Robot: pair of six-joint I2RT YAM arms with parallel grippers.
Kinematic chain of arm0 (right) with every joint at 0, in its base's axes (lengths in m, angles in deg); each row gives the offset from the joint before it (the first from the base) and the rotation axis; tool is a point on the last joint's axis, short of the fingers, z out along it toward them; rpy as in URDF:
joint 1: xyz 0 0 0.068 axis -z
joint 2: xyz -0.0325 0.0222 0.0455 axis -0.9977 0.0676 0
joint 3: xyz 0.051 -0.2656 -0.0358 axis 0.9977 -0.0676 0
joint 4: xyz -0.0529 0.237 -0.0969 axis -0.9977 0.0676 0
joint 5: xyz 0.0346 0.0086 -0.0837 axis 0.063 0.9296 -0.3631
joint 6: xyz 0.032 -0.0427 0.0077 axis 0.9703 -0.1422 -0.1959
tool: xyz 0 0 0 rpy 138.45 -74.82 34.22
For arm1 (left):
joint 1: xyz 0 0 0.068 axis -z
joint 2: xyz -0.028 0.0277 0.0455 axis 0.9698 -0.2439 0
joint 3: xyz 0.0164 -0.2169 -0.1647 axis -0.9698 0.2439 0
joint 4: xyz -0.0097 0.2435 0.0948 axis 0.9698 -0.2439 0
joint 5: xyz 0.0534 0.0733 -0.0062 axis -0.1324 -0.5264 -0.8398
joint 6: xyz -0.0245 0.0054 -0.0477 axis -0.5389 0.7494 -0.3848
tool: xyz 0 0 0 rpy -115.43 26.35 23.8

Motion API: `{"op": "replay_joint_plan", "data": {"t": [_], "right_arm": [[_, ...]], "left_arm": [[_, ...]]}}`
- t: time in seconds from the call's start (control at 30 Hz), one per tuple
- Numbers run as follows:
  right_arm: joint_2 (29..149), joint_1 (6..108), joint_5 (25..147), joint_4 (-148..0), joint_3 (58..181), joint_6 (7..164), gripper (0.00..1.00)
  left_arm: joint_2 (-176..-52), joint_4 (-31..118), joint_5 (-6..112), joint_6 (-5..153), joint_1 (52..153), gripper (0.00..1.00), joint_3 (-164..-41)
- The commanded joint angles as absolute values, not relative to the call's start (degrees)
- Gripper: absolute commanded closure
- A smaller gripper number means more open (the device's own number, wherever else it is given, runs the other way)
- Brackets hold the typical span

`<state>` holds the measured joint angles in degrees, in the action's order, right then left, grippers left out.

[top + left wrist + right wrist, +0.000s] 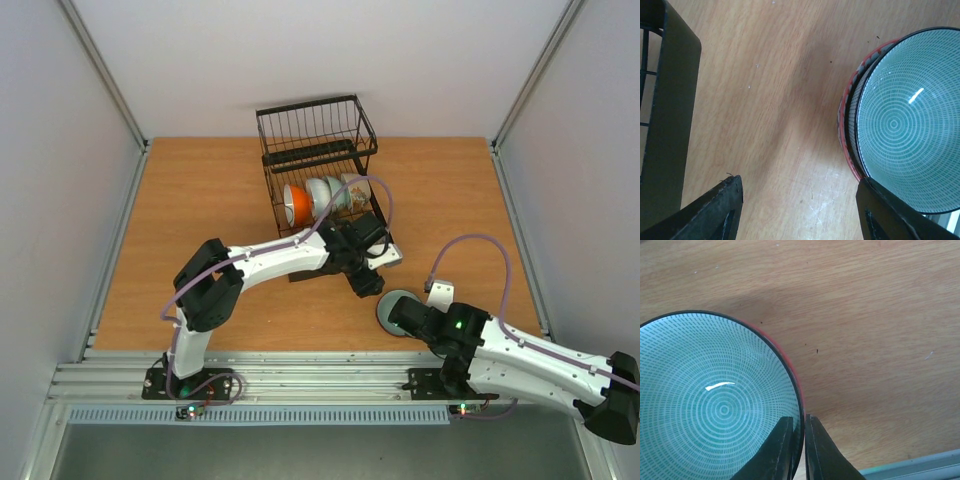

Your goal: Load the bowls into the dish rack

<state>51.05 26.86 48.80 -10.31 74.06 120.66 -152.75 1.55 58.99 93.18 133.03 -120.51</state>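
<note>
Right claw [797, 450] is clamped on the near rim of the pale green bowl [715, 405], 1 finger inside the wall and 1 outside, pinched tight on the ceramic. That bowl, ringed with fine concentric lines inside, sits nested in a red-edged bowl [844, 131] whose rim peeks out around it, and the stack stands on the wooden table [200, 200] right in front of the right arm. Over to the left claw [800, 210]: fingers spread wide, nothing between them, only bare wood below, hovering just off the near corner of the dish rack [318, 135] with the stacked bowls off to its right. Up in the overhead view, the black wire rack sits mid-table toward the far side, and 4 bowls stand on edge in its dividers, the orange bowl [296, 205] leftmost, a white-looking one beside it, a patterned one at the right.
</note>
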Motion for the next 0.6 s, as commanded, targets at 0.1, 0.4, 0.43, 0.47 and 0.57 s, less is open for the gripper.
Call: {"op": "replay_joint_plan", "data": {"t": [0.1, 0.4, 0.43, 0.47, 0.57], "right_arm": [[51.99, 26.11, 46.84, -10.32, 75.0, 121.75, 0.9], [53.5, 25.5, 47.15, -12.15, 74.52, 121.53, 0.97], [53.65, 25.41, 47.07, -12.24, 74.5, 121.63, 0.97], [53.79, 25.27, 47.1, -12.23, 74.47, 121.62, 0.98], [54.01, 25.06, 46.89, -12.21, 74.6, 121.71, 0.99]], "left_arm": [[-152.35, 2.77, 61.42, 91.88, 133.27, 0.37, -122.94], [-153.35, 1.71, 63.18, 90.49, 134.59, 0.37, -124.16], [-153.39, 1.52, 63.1, 90.44, 134.78, 0.37, -124.28], [-153.6, 1.49, 62.99, 90.51, 134.99, 0.37, -124.37], [-153.9, 1.22, 62.97, 90.6, 135.35, 0.37, -124.64]]}}
